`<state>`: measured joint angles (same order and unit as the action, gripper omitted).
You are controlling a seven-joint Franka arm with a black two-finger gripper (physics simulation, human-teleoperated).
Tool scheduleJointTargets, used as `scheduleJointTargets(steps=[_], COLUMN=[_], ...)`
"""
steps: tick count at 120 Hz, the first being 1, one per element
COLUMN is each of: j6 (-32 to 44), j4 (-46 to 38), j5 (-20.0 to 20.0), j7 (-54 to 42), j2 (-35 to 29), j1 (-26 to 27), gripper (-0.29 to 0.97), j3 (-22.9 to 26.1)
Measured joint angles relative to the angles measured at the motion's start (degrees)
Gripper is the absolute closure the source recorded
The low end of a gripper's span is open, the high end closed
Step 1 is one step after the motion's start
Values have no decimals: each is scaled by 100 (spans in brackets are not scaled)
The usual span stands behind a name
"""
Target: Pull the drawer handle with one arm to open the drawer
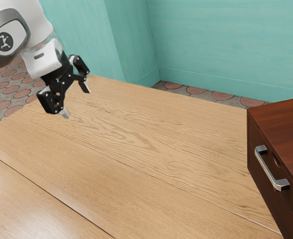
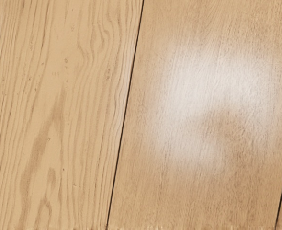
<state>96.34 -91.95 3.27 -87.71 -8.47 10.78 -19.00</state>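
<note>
At the exterior view's left, my white arm (image 1: pixel 17 35) comes in over a floor (image 1: pixel 7 84) of small red-brown tiles. My black claw (image 1: pixel 75 101) hangs just above the tabletop (image 1: pixel 146 149). Its two fingers are spread wide and there is nothing between them. The tabletop is pale wood with wavy grain, made of long boards. Behind it stand blue-green walls (image 1: pixel 211 35) that meet in a corner, with more red tiles at their foot. At the exterior view's right edge sits a dark brown cabinet (image 1: pixel 285 124) on the tabletop. The drawer (image 1: pixel 265 199) is in its front, and the silver handle (image 1: pixel 269 168) sits on that front, well apart from my claw. Under my hand, the wrist view shows the same pale boards (image 2: pixel 59 120), a thin dark seam (image 2: pixel 124 120) between two of them, and a soft white shine (image 2: pixel 212 96).
</note>
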Motion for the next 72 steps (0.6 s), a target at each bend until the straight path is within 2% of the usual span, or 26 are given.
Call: scheduleJointTargets(steps=[13, 20, 37, 72], j6=[479, 749, 1366, 2423], j4=[-751, -1176, -1916, -2675], j5=[203, 274, 428, 601], j7=[-344, -520, -903, -1459], j2=[-578, -828, -1181, -1393], j1=[-403, -434, -181, 581], gripper=[0, 0, 0, 0], j3=[625, 778, 827, 819])
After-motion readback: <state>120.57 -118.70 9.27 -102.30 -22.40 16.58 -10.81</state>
